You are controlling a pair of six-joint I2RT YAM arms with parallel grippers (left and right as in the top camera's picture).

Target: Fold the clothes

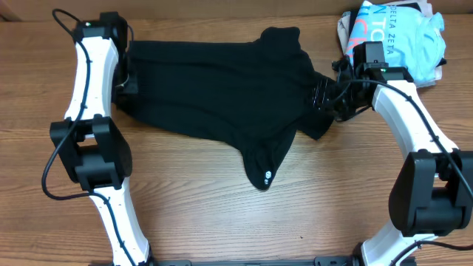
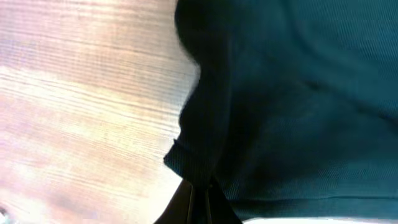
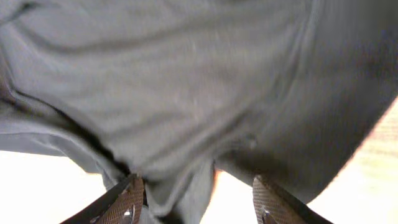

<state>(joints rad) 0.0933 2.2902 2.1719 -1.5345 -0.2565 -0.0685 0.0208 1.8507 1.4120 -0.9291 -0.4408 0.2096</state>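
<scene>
Grasp step: black cloth garment (image 1: pixel 222 81) spread on wooden table (image 1: pixel 222 222), my left gripper (image 2: pixel 200 190) pinches its left hem, my right gripper (image 3: pixel 202 196) straddles the right edge partly open; next, close, lift, fold.

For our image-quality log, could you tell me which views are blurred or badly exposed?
Overhead: sharp and evenly lit, though the black shirt shows little detail; left wrist: soft close-up, shirt tinted teal; right wrist: blurred fabric, table washed out at the lower corners.

Bare table (image 1: pixel 222 214) lies open beside the black garment (image 1: pixel 214 81); a clothes pile (image 1: pixel 403 37) fills the far right corner.
</scene>
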